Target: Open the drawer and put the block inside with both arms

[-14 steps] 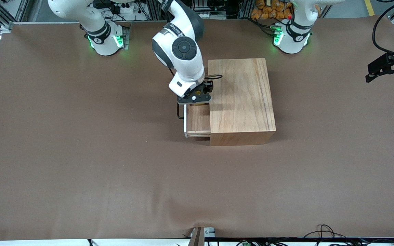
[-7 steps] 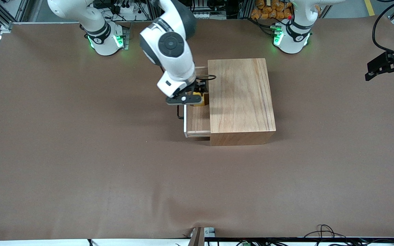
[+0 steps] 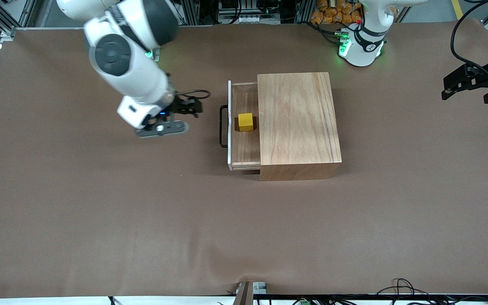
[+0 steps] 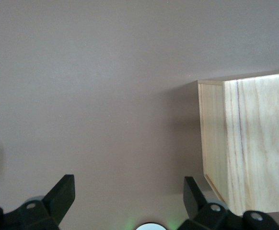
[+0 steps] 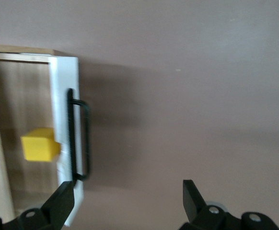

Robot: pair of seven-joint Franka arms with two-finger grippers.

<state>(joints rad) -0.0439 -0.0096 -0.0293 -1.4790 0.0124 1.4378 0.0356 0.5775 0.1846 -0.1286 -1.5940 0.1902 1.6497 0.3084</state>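
The drawer [image 3: 244, 150] stands pulled out of the light-wood box [image 3: 299, 123], its white front and black handle [image 3: 223, 126] facing the right arm's end of the table. A yellow block [image 3: 246, 122] rests on the drawer floor, free of any gripper. My right gripper [image 3: 189, 106] hangs open and empty over bare table beside the handle. In the right wrist view the block [image 5: 39, 143] lies inside the drawer, past the white front [image 5: 65, 120], and the right gripper [image 5: 129, 189] is spread wide. My left gripper [image 3: 466, 91] waits open over the table's edge; its view shows the box [image 4: 249, 153].
The brown mat [image 3: 244, 233] covers the whole table. Both green-lit arm bases [image 3: 360, 44] stand along the edge farthest from the front camera. Cables lie at the table's near edge [image 3: 400, 290].
The right gripper opened and let go of the block in the drawer, then swung up and away toward the right arm's end. The left arm shifted slightly.
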